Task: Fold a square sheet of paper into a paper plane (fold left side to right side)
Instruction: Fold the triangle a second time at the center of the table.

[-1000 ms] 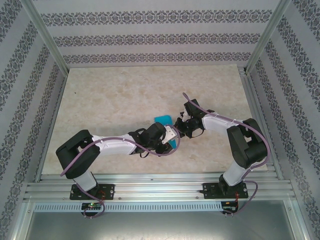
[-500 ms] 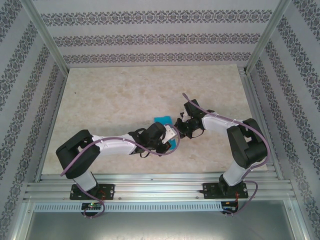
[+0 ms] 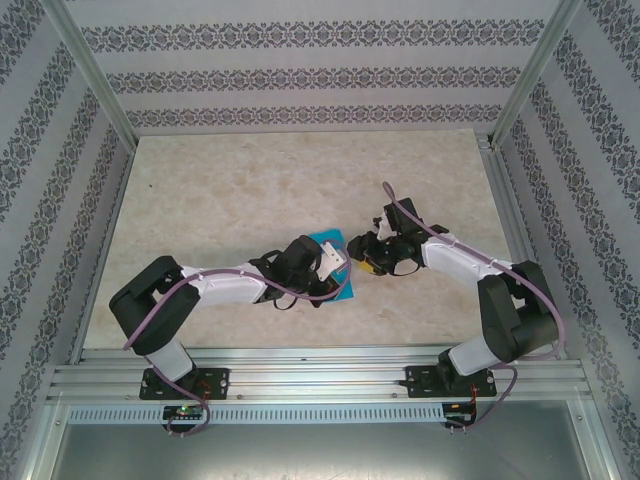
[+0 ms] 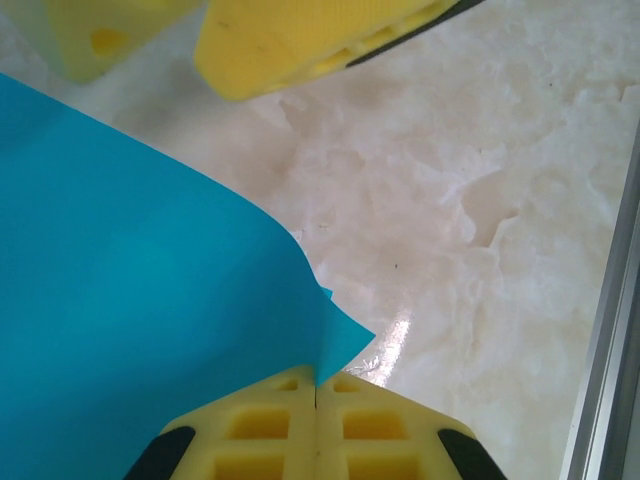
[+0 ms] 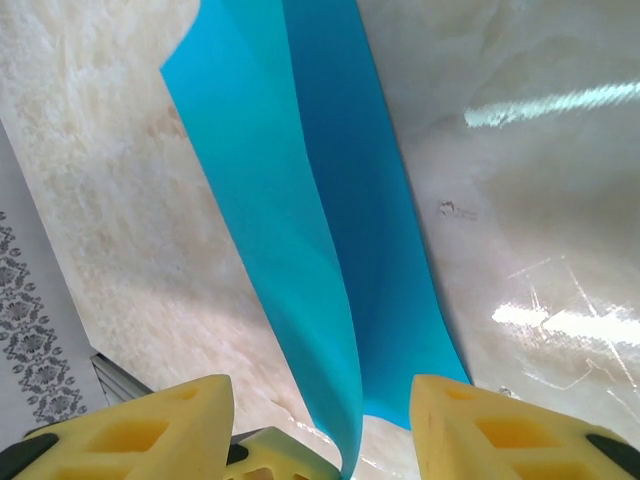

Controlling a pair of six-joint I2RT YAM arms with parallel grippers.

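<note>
Two pincers, one sheet, one counter.

1. Thin square sheet of bright turquoise-blue paper (image 3: pixel 326 238): lies near the middle of the counter, a little towards the near edge, between the tips of the two arms. It is not flat; part of it rises and curls, with a loose pointed corner (image 4: pixel 345 340) standing off the surface.
2. Left pincer (image 4: pixel 316 400): yellow fingers pressed together, with an edge of the sheet nipped between them beside that corner. In the top view it (image 3: pixel 335 268) sits over the sheet.
3. Right pincer (image 5: pixel 320 390): yellow fingers spread wide, with the curved sheet rising in the gap. Whether either finger touches it cannot be told. It stands just right of the left pincer.
4. Pale marbled counter (image 3: pixel 220 200): glossy.
</note>
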